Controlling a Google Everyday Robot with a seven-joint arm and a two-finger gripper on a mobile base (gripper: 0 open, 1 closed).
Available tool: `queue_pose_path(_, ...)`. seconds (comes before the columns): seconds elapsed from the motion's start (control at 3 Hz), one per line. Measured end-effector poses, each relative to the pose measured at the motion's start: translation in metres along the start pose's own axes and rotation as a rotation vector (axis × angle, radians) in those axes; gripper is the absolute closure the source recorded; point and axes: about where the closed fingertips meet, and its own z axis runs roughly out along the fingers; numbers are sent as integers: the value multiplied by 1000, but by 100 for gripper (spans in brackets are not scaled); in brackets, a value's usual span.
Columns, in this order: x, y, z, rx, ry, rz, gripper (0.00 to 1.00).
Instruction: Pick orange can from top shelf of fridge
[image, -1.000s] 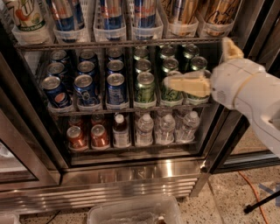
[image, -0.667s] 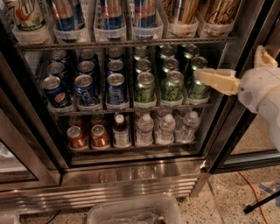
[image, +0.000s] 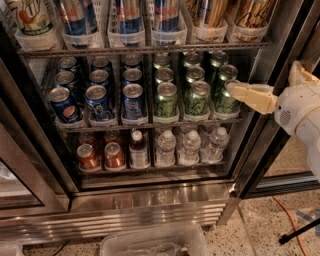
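1 close, downward view faces fridge (image: 150, 200); hand (image: 232, 89) right.

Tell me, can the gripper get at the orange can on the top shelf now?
Probably yes. The gripper hangs before the green cans, one rack below the top shelf; nothing blocks the orange can's front, so it must only rise.

light: dim, warm, strongest inside fridge (image: 260, 145) toward 12 o'clock | glare: bright streaks on steel base (image: 150, 212) at 6 o'clock, glints on can lids (image: 132, 91) | shadow: door frame (image: 27, 120) dark at 9 o'clock | gripper (image: 236, 90): pale, evenly lit, 3 o'clock
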Motion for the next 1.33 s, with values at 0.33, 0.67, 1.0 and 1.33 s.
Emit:
queue_pose_path(0.33, -1, 3, 1, 2, -2, 5, 0)
queue_pose_path(0.67, -3, -2, -1, 23, -7, 8, 0)
queue_pose_path(1.0, -3, -2, -1, 34, -8, 17, 0)
queue_pose_path(1.33, -3, 2, -2, 49, -9, 31, 0)
